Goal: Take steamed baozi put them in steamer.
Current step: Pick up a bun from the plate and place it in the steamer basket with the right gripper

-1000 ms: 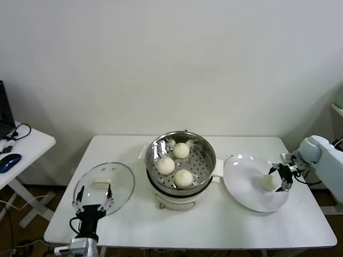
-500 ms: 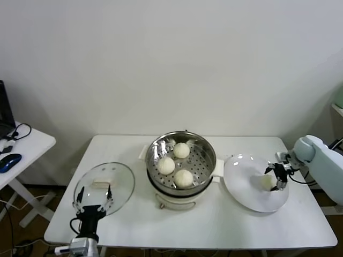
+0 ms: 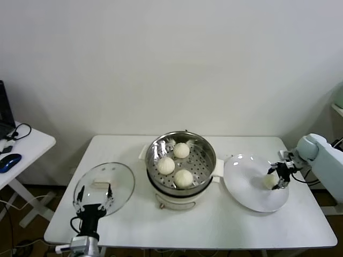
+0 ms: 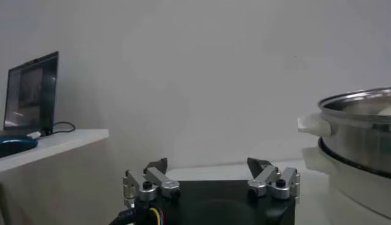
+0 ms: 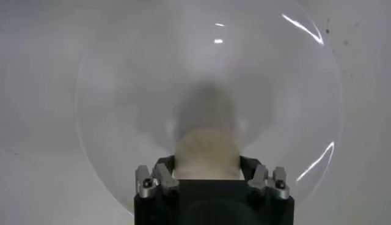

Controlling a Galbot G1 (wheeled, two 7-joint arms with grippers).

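Table (image 3: 225,225): a white top is carrying everything; a second small table (image 3: 32,144) is standing off to the robot's left with a blue mouse (image 3: 9,161) lying on it

Steamer (image 3: 206,155): the shiny perforated basket is sitting on its cream pot base at the middle of the table; three steamed baozi (image 3: 183,178) are already lying inside it, apart from each other, with bare floor showing toward the side nearest the plate

Glass lid (image 3: 120,184): lying flat on the table to the steamer's left, off the pot

Plate (image 3: 244,182): the white round plate is sitting just beside the steamer on its right, holding the one bun not yet moved

Right gripper (image 3: 280,176): reaching in over the plate's far right side; its jaws are sitting narrow around the last baozi (image 5: 206,153), one finger at each flank, and the bun is looking pinched between them while resting on the plate

Left gripper (image 4: 211,177): parked raised at the table's front left, near the lid; jaws standing wide with nothing between them

Doing this step well, as I'd judge it: squeezing only as much as soft dough is allowing; lifting straight up until clear of the plate, carrying high enough to pass the steamer's rim, then lowering into the open patch so the bun is not crushing its neighbours
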